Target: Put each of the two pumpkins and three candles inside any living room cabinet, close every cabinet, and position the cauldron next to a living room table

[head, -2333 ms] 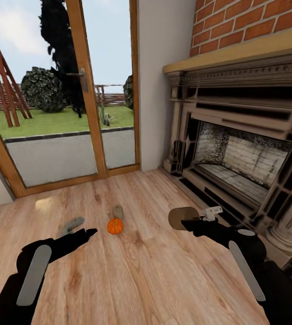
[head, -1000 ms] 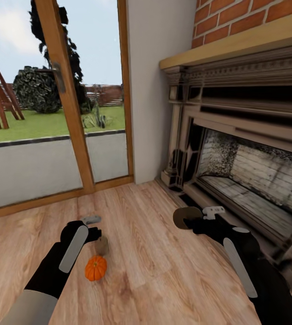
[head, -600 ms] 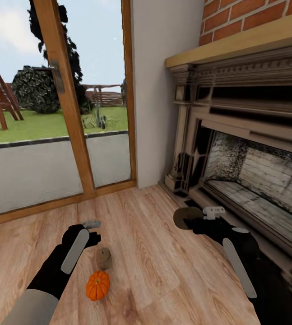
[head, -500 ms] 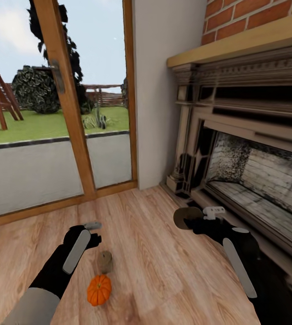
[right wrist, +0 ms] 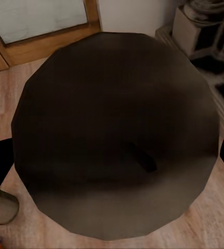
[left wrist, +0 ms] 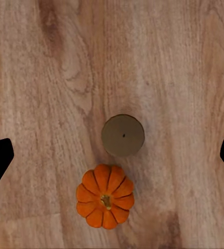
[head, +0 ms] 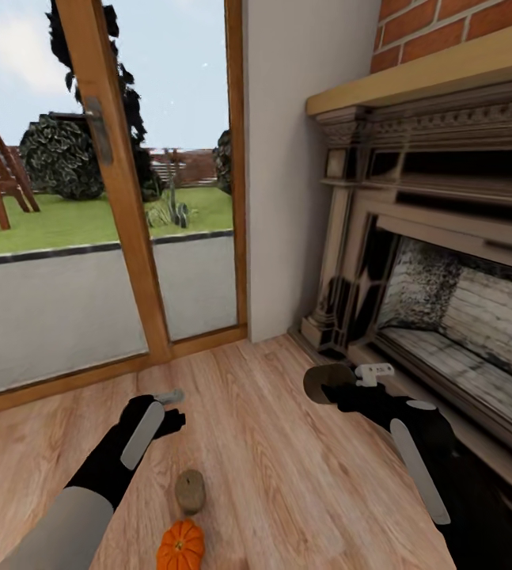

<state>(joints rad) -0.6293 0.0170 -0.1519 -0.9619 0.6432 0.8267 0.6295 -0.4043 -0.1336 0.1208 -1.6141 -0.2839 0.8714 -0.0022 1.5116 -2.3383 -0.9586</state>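
Nearest the robot, a small ribbed bright-orange pumpkin (head: 180, 546) sits on the pale wood plank floor (head: 271, 475). Touching its far side stands a short tan cylindrical candle (head: 191, 491). Just beyond the candle hovers the left gripper (left wrist: 112, 155), fingers spread wide and empty. To grasp the candle cleanly, I would centre the jaws on it and descend without nudging the pumpkin. Beyond that, the right gripper (head: 349, 384) is clamped on a second dark-topped candle (right wrist: 117, 135), beside the carved stone fireplace (head: 445, 277).
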